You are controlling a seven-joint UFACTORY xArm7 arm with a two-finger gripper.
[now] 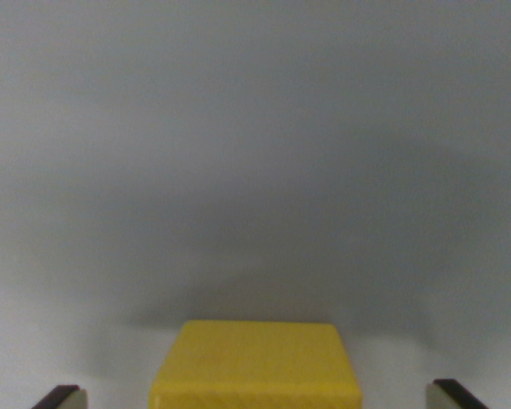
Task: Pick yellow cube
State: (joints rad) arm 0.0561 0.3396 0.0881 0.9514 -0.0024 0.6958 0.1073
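Yellow cube (pixel 255 365) at the bottom centre of the wrist view, lower part cut off by the frame edge, resting on a plain grey surface (pixel 255 128) with a soft shadow spreading behind it. Top face flat and clean, front edge squarely facing the camera, no tilt apparent.

Gripper (pixel 255 397) spread wide: only two dark fingertips (pixel 61 395) showing at the bottom corners, one on each side of the cube, both clearly apart from it, with bare surface between each tip and the cube's sides. Nothing held.

Step in hand, by the look of it: final descent and closing. Cube roughly centred between the jaws, so little sideways correction likely needed. Best to lower straight, keep the tips clear of the top edges, stop short of pressing into the surface, then close evenly on the two opposite side faces. Risk of nudging the cube if one tip arrives first.
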